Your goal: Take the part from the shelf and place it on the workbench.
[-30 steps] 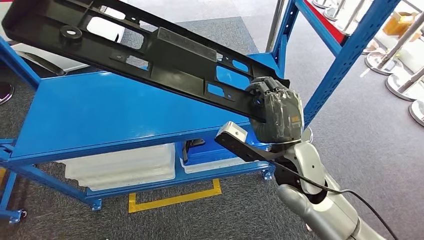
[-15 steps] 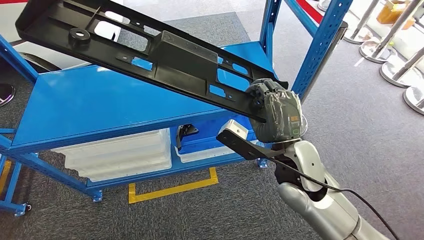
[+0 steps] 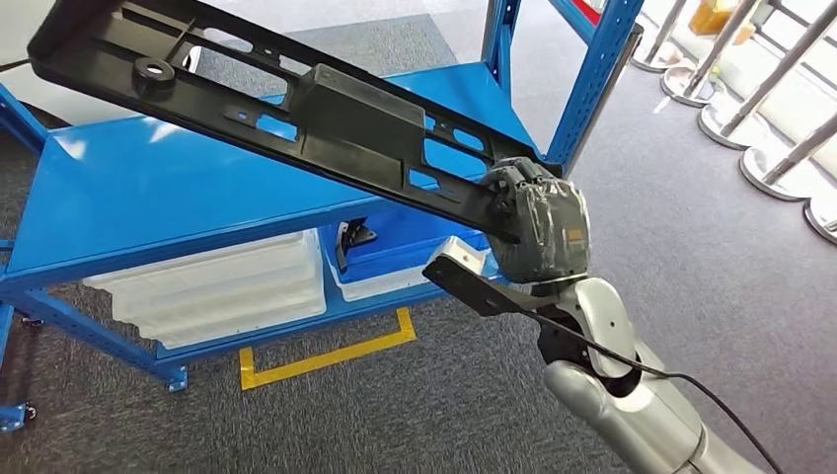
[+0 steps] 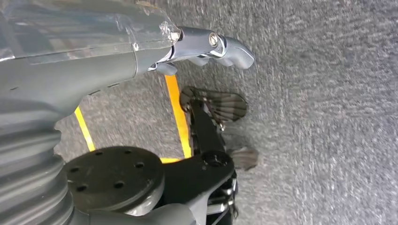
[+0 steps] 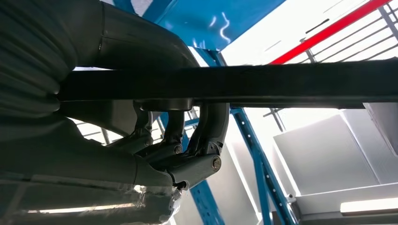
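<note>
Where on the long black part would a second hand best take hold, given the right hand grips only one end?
Probably the free far end of the long black part, coming in from its open long edge. The right hand holds the near end alone, so the part juts out tilted over the blue shelf. The raised rim and cut-outs there give fingers something to wrap. The left hand hangs over the floor.

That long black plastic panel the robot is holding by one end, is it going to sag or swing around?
The long black plastic panel looks stiff: gripped at one end by the right hand, it stays straight. Its many cut-outs suggest it is light for its length. With most of it overhanging the blue metal shelf, it may twist or lever in the grip.
</note>
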Motion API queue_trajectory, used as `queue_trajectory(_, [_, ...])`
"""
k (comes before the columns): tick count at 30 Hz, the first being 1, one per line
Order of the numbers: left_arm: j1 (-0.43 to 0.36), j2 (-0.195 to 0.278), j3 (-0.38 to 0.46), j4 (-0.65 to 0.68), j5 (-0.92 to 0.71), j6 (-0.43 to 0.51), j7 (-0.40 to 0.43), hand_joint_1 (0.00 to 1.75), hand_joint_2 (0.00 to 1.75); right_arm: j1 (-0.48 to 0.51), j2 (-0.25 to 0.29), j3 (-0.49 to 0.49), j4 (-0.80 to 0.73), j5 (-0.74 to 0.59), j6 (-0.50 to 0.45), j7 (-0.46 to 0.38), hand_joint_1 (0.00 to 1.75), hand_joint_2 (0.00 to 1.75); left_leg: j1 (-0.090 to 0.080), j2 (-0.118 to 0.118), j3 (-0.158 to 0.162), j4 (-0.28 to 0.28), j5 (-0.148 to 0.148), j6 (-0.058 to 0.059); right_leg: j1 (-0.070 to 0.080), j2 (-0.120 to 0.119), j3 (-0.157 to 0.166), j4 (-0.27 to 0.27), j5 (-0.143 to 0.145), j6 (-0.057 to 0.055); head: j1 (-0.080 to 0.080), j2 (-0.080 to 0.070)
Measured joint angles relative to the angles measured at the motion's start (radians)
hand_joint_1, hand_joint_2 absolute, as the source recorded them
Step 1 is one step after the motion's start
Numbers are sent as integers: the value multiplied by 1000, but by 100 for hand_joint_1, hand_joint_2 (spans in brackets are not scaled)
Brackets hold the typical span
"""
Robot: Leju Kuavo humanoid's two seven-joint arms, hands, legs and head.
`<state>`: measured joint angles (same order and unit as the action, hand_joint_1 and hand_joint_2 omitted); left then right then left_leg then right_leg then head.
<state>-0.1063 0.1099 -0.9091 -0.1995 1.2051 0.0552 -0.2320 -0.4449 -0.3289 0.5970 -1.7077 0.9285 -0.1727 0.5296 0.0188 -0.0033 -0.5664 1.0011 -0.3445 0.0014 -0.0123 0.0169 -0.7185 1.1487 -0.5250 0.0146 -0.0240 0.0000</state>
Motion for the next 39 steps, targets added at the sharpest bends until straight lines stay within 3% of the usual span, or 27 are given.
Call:
queue_trajectory(1, [1,0,0,0,0,0,0,0,175,1,0,0,1,-1,-1,0,175,175,-3,9,-11,3,7,3,-2,-6,-18,69,-39,2,4,0])
queue_trajectory(2, [1,0,0,0,0,0,0,0,175,2,0,0,2,-2,-1,0,175,175,-5,18,-21,7,12,4,-3,-8,-26,124,-58,4,7,0])
queue_trajectory(3, [1,0,0,0,0,0,0,0,175,3,0,0,4,-3,-1,0,175,175,-7,26,-33,12,17,5,-3,-9,-21,151,-57,5,9,0])
queue_trajectory(4, [1,0,0,0,1,0,0,0,175,4,0,0,5,-4,-1,0,175,175,-9,34,-45,18,22,5,-2,-10,3,141,-38,5,11,0])
queue_trajectory(6, [1,0,0,0,1,0,0,0,175,4,0,0,6,-4,-1,0,175,175,-12,48,-64,29,29,2,1,-25,92,25,3,-2,12,0])
queue_trajectory(8, [1,0,0,0,2,0,0,0,175,3,0,0,6,-5,-1,0,175,175,-14,58,-75,35,39,-6,10,-45,166,-93,8,-16,12,0])
queue_trajectory(10, [1,0,0,0,3,0,0,0,175,1,0,0,6,-5,-2,0,175,175,-14,67,-77,34,52,-17,20,-47,179,-129,9,-28,12,0])
queue_trajectory(12, [1,0,0,0,4,0,0,0,175,0,0,0,7,-5,-2,0,175,175,-14,66,-83,37,52,-29,15,-38,169,-136,30,-41,12,0])
queue_trajectory(14, [2,1,0,0,6,0,0,0,175,-1,1,0,7,-5,-2,0,175,175,-13,40,-103,94,-13,-40,8,-31,151,-145,54,-56,5,0])
queue_trajectory(16, [3,1,0,0,6,0,0,0,175,-2,1,0,7,-5,-2,0,175,175,-9,17,-131,216,-116,-48,8,-20,123,-142,75,-65,-4,0])
queue_trajectory(17, [3,1,0,0,7,0,0,0,175,-2,2,0,7,-5,-2,0,175,175,-7,13,-138,275,-149,-51,8,-13,107,-139,86,-66,-8,0])
queue_trajectory(18, [3,1,0,0,7,0,0,0,175,-1,2,0,8,-5,-2,0,175,175,-5,13,-135,311,-158,-54,8,-6,91,-136,97,-64,-10,0])
queue_trajectory(19, [2,1,0,0,7,0,0,0,175,-1,2,1,8,-6,-2,0,175,175,-4,12,-118,317,-145,-55,7,3,74,-131,107,-61,-12,0])
queue_trajectory(20, [2,1,0,0,7,0,0,0,175,-1,2,1,8,-6,-2,0,175,175,-1,9,-83,284,-116,-56,6,11,57,-127,118,-57,-14,0])
queue_trajectory(22, [1,1,0,0,7,0,0,0,175,-2,2,1,9,-6,-3,0,175,175,3,-20,16,148,-81,-52,4,28,27,-118,139,-46,-19,0])
queue_trajectory(24, [0,2,0,0,7,0,1,0,175,-2,1,1,9,-6,-4,0,175,175,4,-51,78,42,-86,-44,4,41,13,-120,164,-34,-17,0])
queue_trajectory(25, [0,2,0,0,7,0,1,0,175,-2,1,1,9,-6,-4,0,175,175,1,-56,84,21,-88,-40,3,48,9,-125,178,-27,-16,0])
queue_trajectory(27, [0,1,0,0,7,0,1,0,175,1,0,1,9,-7,-5,0,175,175,1,-39,67,14,-64,-29,2,59,1,-138,198,-12,-15,0])
queue_trajectory(28, [-1,1,0,0,7,0,2,0,175,3,-1,1,10,-7,-6,0,175,175,4,-27,55,11,-50,-22,2,52,-9,-129,182,-6,-11,0])
queue_trajectory(29, [-1,0,0,0,7,0,2,0,175,4,-2,1,10,-7,-6,0,175,175,6,-15,41,7,-36,-14,2,37,-21,-101,144,-2,-4,0])
queue_trajectory(31, [0,0,0,0,7,0,2,0,175,5,-2,2,11,-7,-7,0,175,175,5,5,11,9,-11,-4,-2,2,-47,13,33,3,13,0])
queue_trajectory(32, [0,0,0,0,7,0,2,0,175,5,-2,2,11,-7,-7,0,175,175,3,16,-7,13,0,-2,-5,-6,-55,80,-2,6,18,0])
queue_trajectory(33, [1,0,0,0,7,0,2,0,175,5,-2,2,12,-7,-7,1,175,175,2,26,-26,19,11,-3,-7,-9,-55,134,-11,9,21,0])
queue_trajectory(34, [1,0,0,0,7,-1,2,0,175,5,-2,2,12,-7,-7,2,175,175,1,36,-46,25,22,-5,-10,-11,-43,162,4,12,24,0])
queue_trajectory(36, [0,0,0,0,7,-5,2,0,175,4,-2,2,12,-7,-7,6,175,175,2,55,-85,40,40,-12,-14,-21,27,120,54,17,30,0])
queue_trajectory(37, [0,1,0,0,7,-6,2,0,175,2,-2,2,12,-7,-6,8,175,175,2,62,-100,47,49,-17,-12,-37,81,56,47,18,34,0])
queue_trajectory(39, [0,3,0,0,7,-8,2,0,175,-4,-2,2,10,-7,-5,11,175,175,0,74,-111,52,65,-28,-3,-59,162,-63,4,3,38,0])
